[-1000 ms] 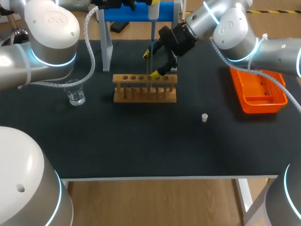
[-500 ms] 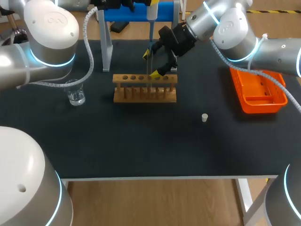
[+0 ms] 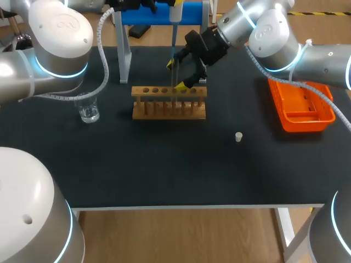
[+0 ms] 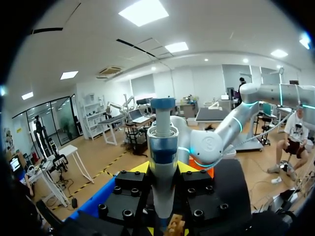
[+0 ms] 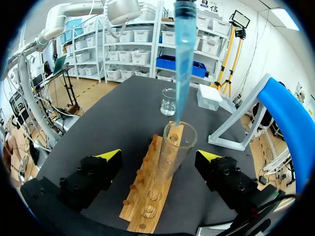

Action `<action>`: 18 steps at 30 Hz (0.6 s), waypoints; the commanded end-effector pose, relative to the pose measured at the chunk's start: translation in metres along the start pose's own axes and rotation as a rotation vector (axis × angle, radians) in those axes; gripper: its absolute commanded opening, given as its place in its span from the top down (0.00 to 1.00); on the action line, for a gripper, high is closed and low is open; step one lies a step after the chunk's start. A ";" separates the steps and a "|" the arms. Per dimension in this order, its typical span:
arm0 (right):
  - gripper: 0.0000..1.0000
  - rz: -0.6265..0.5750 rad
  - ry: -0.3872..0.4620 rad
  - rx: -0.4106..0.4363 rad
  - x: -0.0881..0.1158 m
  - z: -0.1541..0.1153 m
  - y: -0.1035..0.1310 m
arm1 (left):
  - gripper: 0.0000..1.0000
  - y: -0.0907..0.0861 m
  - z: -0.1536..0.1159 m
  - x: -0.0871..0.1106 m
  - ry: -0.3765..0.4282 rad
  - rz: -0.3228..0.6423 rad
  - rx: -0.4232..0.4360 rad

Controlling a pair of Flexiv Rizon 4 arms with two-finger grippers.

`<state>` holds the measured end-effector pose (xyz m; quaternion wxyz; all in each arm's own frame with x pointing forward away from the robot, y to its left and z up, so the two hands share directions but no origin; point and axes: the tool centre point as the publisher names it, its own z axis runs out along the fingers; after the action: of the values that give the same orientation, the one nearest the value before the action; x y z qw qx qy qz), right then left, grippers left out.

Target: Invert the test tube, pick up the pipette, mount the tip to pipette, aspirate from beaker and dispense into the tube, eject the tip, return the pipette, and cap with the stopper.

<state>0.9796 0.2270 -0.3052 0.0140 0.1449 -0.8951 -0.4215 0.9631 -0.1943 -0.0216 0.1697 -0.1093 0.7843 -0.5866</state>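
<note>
The pipette (image 4: 162, 142) is pinched upright in the L pincer (image 4: 163, 169) toward the far side of the table (image 3: 164, 170), its blue tip (image 5: 181, 64) held at the mouth of the test tube (image 5: 171, 152), which is stood in the wooden rack (image 3: 169, 103). The R pincer (image 5: 160, 156) is spread either side of the tube w/ gaps on both sides. The beaker (image 3: 88, 108) is set near the left edge, the stopper (image 3: 238, 136) alone on open table front-right of the rack, the orange tray (image 3: 301, 107) by the right edge.
</note>
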 end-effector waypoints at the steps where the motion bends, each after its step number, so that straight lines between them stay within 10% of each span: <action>1: 0.00 0.000 0.003 0.002 0.000 -0.002 0.000 | 1.00 -0.003 -0.001 -0.001 -0.006 0.002 0.001; 18: 0.00 0.000 0.003 0.002 0.000 -0.002 0.000 | 1.00 -0.012 0.004 0.000 0.009 0.010 0.019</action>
<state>0.9796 0.2270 -0.3052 0.0140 0.1449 -0.8951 -0.4215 0.9622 -0.1999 -0.0091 0.1711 -0.1026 0.7809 -0.5919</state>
